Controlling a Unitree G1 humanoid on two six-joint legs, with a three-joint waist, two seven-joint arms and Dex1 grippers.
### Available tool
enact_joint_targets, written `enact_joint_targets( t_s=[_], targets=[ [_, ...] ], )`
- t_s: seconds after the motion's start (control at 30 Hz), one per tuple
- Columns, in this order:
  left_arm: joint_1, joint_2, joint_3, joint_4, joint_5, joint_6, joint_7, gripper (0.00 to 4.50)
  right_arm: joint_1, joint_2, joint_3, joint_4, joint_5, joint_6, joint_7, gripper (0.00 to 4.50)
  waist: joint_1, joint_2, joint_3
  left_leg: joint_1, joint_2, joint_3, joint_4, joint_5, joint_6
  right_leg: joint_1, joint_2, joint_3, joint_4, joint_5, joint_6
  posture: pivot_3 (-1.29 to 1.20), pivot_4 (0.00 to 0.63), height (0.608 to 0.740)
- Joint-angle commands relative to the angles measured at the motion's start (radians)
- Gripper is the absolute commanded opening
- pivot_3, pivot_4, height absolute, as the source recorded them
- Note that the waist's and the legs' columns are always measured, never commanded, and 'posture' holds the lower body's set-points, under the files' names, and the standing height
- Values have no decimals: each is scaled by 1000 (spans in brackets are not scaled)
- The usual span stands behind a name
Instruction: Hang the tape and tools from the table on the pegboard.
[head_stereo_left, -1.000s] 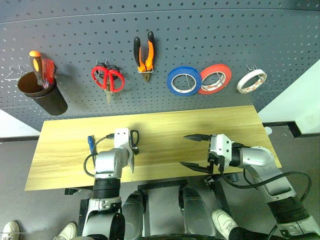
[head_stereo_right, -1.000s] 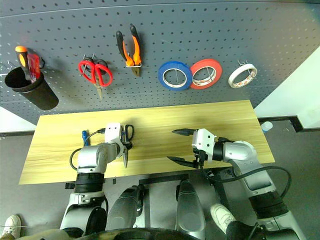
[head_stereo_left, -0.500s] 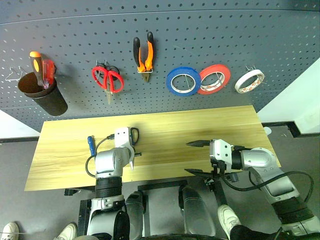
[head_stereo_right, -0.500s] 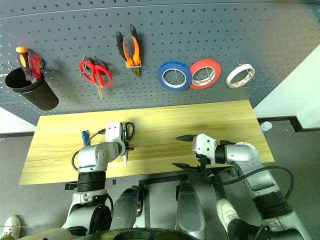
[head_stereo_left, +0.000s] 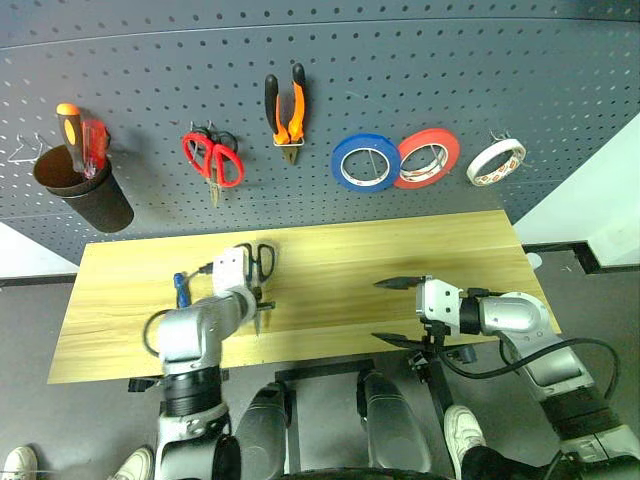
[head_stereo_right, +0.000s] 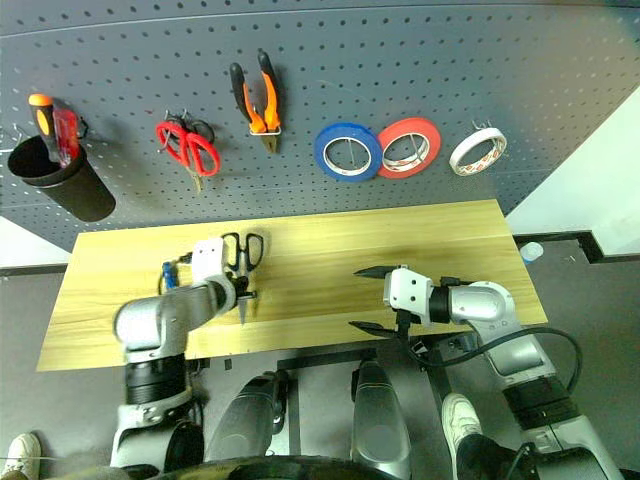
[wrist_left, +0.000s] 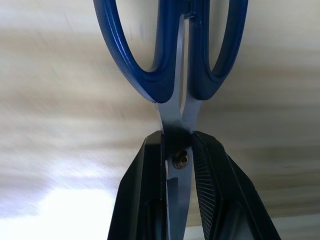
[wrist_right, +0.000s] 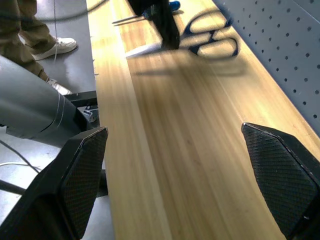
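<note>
My left gripper (wrist_left: 176, 145) is shut on the dark-blue-handled scissors (wrist_left: 165, 65) at their pivot, holding them just over the left part of the table (head_stereo_left: 450, 250), handles toward the pegboard (head_stereo_left: 400, 60). The small blue screwdriver (head_stereo_left: 180, 288) lies on the wood just left of that hand. The orange-and-black pliers (head_stereo_left: 287, 110) hang on the pegboard, and the whitish tape (head_stereo_left: 497, 162) hangs at its far right. My right gripper (head_stereo_left: 378, 311) stands open near the table's front edge with nothing between its fingers (wrist_right: 85, 170).
On the pegboard hang red scissors (head_stereo_left: 212, 160), a blue roll (head_stereo_left: 366, 163), a red roll (head_stereo_left: 428, 158) and a black cup (head_stereo_left: 82, 190) holding an orange and a red screwdriver. A bare hook (head_stereo_left: 25, 150) sits at the far left. A person's shoe (wrist_right: 50, 47) stands beside the table.
My left gripper has shut on the dark-blue scissors and lifted them a little off the table. The right gripper stays open and has sunk slightly.
</note>
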Motion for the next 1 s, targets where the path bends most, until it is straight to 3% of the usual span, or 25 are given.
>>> enact_joint_targets(
  t_s=[0.03,0.33,0.47,0.6,0.8,1.0],
  targets=[
    [63,83,20,-93,-34,14,-66,707,-17,9,-9,4,14,-26,-3,4500,0,0,0,0,0,0,0,0,0,0,0,0,0,0,0,-23,192,733],
    [207,207,25,-190,-110,-173,-238,707,-35,38,10,29,6,-53,-9,4500,6,-3,-2,0,0,0,0,0,0,0,0,0,0,0,-1,-19,180,733],
    [348,265,93,-252,-164,-458,-407,707,-45,46,-4,29,17,-85,-18,4500,0,-4,-5,0,0,0,0,0,0,0,0,0,0,0,-1,-24,174,733],
    [437,269,248,-264,-304,-679,-566,707,-61,49,-24,-44,132,-34,30,4500,3,-3,-6,0,1,0,0,0,0,0,0,0,0,0,-4,-26,167,733],
    [377,254,347,-210,-419,-866,-591,707,-123,74,-59,-155,327,150,35,4500,6,-7,-15,0,1,0,2,0,0,1,0,0,0,0,-7,-22,157,733],
    [259,286,326,-117,-442,-926,-553,707,-172,89,-57,-161,325,182,26,4500,9,-9,-32,1,0,0,2,0,0,2,0,0,-1,2,-4,-23,140,733]
  ],
)
